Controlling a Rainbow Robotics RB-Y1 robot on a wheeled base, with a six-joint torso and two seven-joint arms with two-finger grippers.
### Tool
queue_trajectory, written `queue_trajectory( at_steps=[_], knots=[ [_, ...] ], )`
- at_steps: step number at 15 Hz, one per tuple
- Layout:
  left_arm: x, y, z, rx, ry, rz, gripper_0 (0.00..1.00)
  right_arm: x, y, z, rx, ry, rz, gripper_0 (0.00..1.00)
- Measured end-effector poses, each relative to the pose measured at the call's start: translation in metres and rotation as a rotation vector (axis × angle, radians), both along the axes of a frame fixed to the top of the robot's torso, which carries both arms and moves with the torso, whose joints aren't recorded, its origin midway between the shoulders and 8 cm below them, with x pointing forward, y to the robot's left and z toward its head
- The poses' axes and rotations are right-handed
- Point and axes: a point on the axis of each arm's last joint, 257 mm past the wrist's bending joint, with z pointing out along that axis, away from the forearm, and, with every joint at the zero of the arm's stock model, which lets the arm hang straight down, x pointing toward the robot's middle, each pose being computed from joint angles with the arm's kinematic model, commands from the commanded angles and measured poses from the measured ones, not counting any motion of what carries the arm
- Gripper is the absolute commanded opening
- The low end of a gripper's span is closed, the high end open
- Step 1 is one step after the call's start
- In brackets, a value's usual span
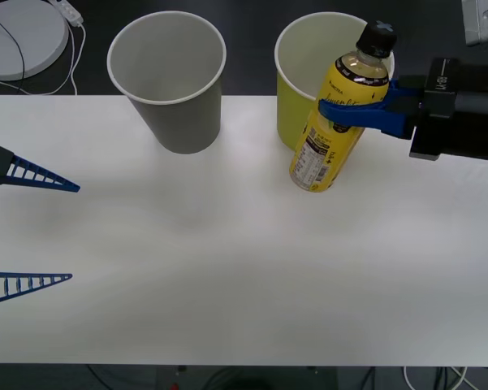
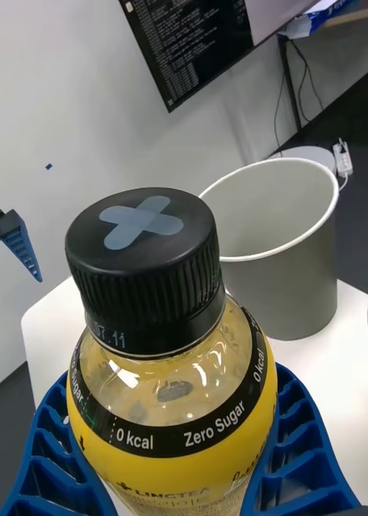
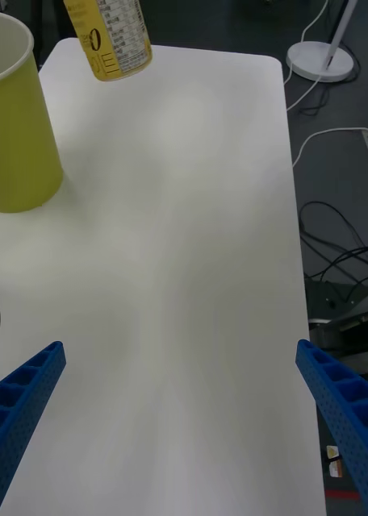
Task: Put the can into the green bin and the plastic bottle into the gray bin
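Step in hand: bottle transfer. Right gripper [image 1: 353,111], blue fingers closed around the upper body of the bottle [image 1: 333,130], holds it tilted and clear of the table [image 1: 227,284], in front of the green bin [image 1: 296,106]. Gray bin [image 1: 169,81] stands upright to the left of the green bin, well apart from it, mouth open. Left gripper [image 1: 32,231] idle at the table's left edge, left of the gray bin, fingers spread wide, holding nothing. Can: cannot tell where it is. Next move, by judgement: carry the bottle leftward past the green bin, centre it over the gray bin's mouth, then release.
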Motion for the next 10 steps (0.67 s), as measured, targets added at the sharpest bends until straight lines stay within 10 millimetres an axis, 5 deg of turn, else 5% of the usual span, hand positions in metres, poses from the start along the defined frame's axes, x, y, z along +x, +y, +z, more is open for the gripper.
queue_trajectory(
  at_steps=[10],
  knots=[
    [0.0, 0.0, 0.0, 0.0, 0.0, 0.0, 1.0, 0.021, 0.033, 0.025, -0.084, 0.009, 0.024, 0.0]
  ],
)
